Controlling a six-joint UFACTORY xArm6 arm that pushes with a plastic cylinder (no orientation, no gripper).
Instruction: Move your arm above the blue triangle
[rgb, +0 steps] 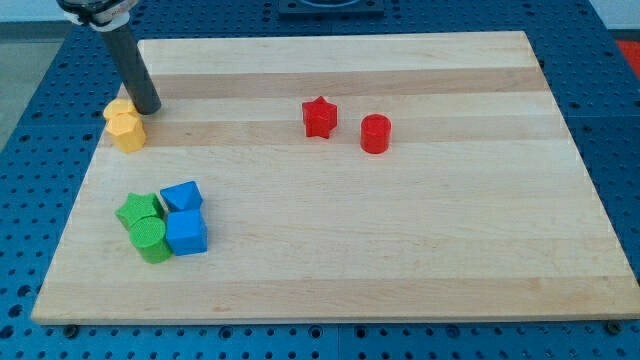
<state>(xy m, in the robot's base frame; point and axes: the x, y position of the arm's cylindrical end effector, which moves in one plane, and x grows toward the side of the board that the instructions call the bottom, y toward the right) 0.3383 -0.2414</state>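
Observation:
The blue triangle (181, 196) lies at the lower left of the wooden board (400, 260), touching a blue cube (186, 232) just below it. My tip (148, 108) is at the view's upper left, well above the blue triangle, right next to two yellow blocks (125, 126). The dark rod leans up and left out of the view.
A green star (138, 211) and a green cylinder (150, 239) sit left of the blue blocks, touching them. A red star (319, 117) and a red cylinder (375, 133) stand near the board's upper middle. A blue perforated table surrounds the board.

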